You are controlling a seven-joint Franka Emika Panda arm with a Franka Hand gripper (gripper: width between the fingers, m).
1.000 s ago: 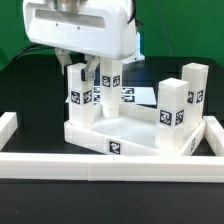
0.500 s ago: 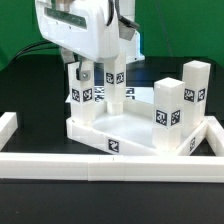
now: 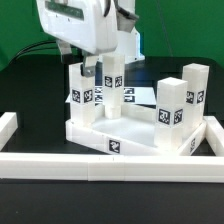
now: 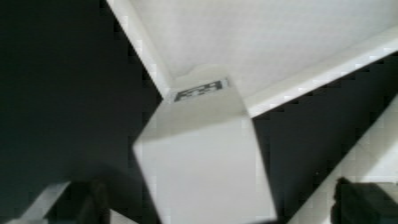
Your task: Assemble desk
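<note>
The white tray-like tabletop (image 3: pixel 130 132) lies in the middle with a tag on its front edge. Four white tagged legs stand upright on it: two on the exterior view's left (image 3: pixel 78 92) (image 3: pixel 113 90) and two on its right (image 3: pixel 172 108) (image 3: pixel 195 88). My gripper (image 3: pixel 97 66) is around the top of the front left leg. In the wrist view one leg (image 4: pixel 201 150) stands between my fingers (image 4: pixel 63 205), with dark gaps on both sides, so the gripper (image 4: pixel 214 208) is open and apart from it. The tabletop (image 4: pixel 267 40) lies beyond.
Long white border rails run along the front (image 3: pixel 110 170), the exterior view's left (image 3: pixel 8 126) and right (image 3: pixel 213 132). The marker board (image 3: pixel 140 95) lies flat behind the tabletop. A green backdrop stands at the rear.
My hand has opened around the front left leg. The legs and tabletop have turned slightly.
</note>
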